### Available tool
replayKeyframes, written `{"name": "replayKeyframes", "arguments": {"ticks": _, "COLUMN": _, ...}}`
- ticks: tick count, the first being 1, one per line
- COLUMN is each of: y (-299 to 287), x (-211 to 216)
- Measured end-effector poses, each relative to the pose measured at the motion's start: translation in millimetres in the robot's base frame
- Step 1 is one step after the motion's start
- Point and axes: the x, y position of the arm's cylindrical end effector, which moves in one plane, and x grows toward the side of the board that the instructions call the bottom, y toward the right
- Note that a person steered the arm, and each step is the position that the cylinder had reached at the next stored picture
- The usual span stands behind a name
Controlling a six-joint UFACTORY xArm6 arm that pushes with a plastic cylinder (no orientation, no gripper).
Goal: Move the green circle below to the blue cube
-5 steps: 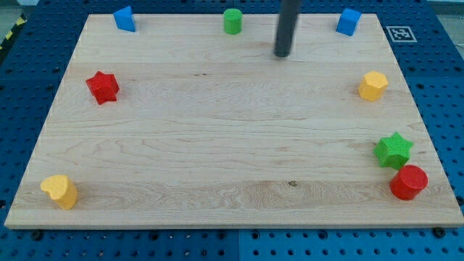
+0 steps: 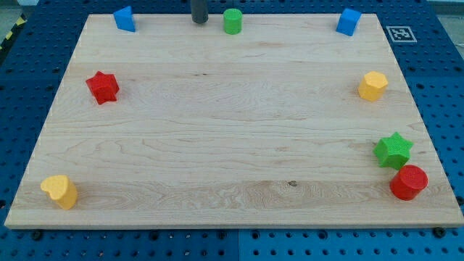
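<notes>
The green circle (image 2: 232,21) stands at the board's top edge, near the middle. The blue cube (image 2: 349,21) sits at the top right corner. My tip (image 2: 199,21) is at the top edge, just left of the green circle, a small gap apart from it. Only the rod's lowest part shows.
A second blue block (image 2: 125,18) sits at the top left. A red star (image 2: 103,87) lies at the left, a yellow block (image 2: 60,191) at the bottom left. A yellow hexagon (image 2: 373,85), a green star (image 2: 393,150) and a red cylinder (image 2: 408,182) line the right side.
My tip moved from the right of the green circle, up and over to its left side at the board's top edge. No block has moved.
</notes>
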Motion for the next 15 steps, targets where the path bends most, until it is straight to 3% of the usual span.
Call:
{"name": "replayKeyframes", "arguments": {"ticks": 3, "y": 64, "x": 1}}
{"name": "replayKeyframes", "arguments": {"ticks": 8, "y": 67, "x": 28}}
{"name": "replayKeyframes", "arguments": {"ticks": 15, "y": 200, "x": 82}}
